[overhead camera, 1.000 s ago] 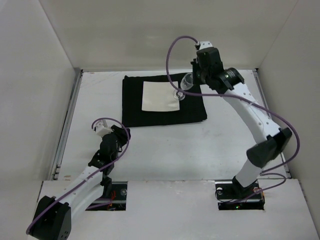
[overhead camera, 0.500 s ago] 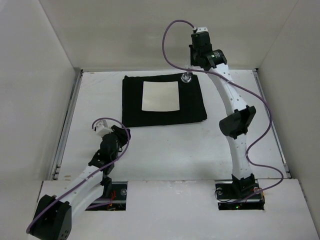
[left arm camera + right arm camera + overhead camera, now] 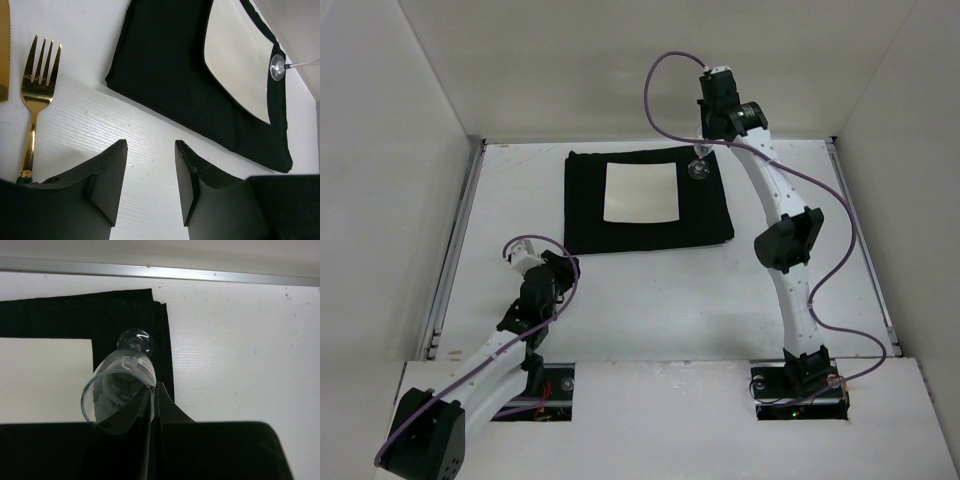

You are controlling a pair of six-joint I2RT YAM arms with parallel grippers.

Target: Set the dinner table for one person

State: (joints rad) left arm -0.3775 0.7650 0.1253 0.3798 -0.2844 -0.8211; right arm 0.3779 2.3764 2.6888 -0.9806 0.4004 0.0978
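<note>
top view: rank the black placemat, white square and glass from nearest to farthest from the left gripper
1. black placemat: its near left corner lies just ahead of the left gripper.
2. white square: in the middle of the placemat, toward the far edge.
3. glass: at the placemat's far right corner.

The top camera looks down over the whole table (image 3: 650,280) from high behind the left gripper (image 3: 150,145) and right gripper (image 3: 152,392). Each wrist camera looks closely past its own gripper. All three share the placemat (image 3: 585,210) and glass (image 3: 698,170) ahead.
</note>
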